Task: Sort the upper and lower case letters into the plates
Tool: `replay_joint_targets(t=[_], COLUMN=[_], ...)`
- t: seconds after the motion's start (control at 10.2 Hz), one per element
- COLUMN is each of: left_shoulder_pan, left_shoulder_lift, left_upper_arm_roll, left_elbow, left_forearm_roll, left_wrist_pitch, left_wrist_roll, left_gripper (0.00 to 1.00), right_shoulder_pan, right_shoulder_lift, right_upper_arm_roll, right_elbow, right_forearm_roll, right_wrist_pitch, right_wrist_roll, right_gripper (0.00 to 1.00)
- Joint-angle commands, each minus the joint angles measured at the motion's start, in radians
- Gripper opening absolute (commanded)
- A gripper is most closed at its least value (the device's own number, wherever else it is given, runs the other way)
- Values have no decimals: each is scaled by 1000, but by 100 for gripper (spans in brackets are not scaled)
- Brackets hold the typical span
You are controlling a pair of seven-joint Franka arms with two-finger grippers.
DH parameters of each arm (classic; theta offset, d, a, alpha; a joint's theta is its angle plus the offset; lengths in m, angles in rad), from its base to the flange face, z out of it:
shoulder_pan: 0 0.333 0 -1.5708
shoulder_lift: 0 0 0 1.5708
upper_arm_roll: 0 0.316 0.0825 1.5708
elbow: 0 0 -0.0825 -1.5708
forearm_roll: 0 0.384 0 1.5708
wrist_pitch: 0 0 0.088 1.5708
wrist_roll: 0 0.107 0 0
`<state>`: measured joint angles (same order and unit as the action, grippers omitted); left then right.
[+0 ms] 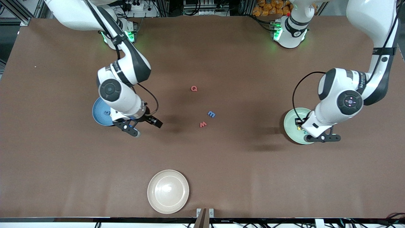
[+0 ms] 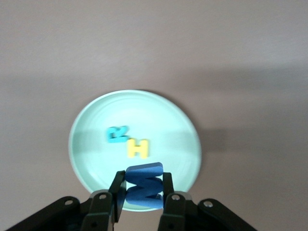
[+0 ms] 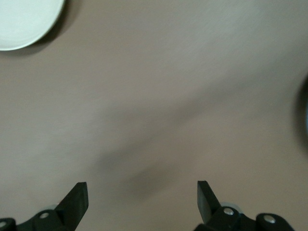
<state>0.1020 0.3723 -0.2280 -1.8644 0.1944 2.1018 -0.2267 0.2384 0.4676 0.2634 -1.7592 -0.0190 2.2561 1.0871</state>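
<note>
My left gripper point(image 2: 143, 188) is shut on a blue letter M point(image 2: 144, 183) and hangs over the edge of the pale mint green plate point(image 2: 94, 120). A teal letter point(image 2: 117, 134) and a yellow H point(image 2: 138, 148) lie in that plate. In the front view the left gripper point(image 1: 322, 138) is above the green plate point(image 1: 291, 122). My right gripper point(image 1: 143, 126) is open and holds nothing, beside the sky blue plate point(image 1: 98, 111), which holds a dark blue letter point(image 1: 107, 112). A red Q point(image 1: 194, 88), a blue m point(image 1: 211, 114) and a red M point(image 1: 203, 124) lie mid-table.
A cream-beige plate point(image 1: 168, 191) sits near the table's front edge, nearer to the camera than the loose letters; its rim also shows in the right wrist view point(image 3: 24, 19). Brown table surface lies under the open right gripper point(image 3: 142, 197).
</note>
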Motion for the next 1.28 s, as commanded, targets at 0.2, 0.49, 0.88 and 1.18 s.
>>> replay_joint_targets(t=[0.2,0.49,0.88,1.18], left_shoulder_pan=[-24,-25,-73,-84], left_shoulder_lift=[7,-36,-131,-197], left_upper_arm_roll=[61,70,70,61], left_elbow=[-21,-9,2,2], left_forearm_roll=[22,20,8,7], left_wrist_pitch=[-5,-9,-62,-89], left_wrist_roll=[-5,-3,-8,-8], left_gripper=[99,100,100,100], right_shoulder_pan=[137,202,292,329], right_shoulder_lift=[218,313,459,493], right_upper_arm_roll=[-6,-6,-10,-29], right_elbow=[256,302,469,495], right_forearm_roll=[-103,-141,-202,-202], right_wrist_pitch=[-12,115,51,40], right_wrist_roll=[350,508,625,639], right_gripper=[100,100,100,100])
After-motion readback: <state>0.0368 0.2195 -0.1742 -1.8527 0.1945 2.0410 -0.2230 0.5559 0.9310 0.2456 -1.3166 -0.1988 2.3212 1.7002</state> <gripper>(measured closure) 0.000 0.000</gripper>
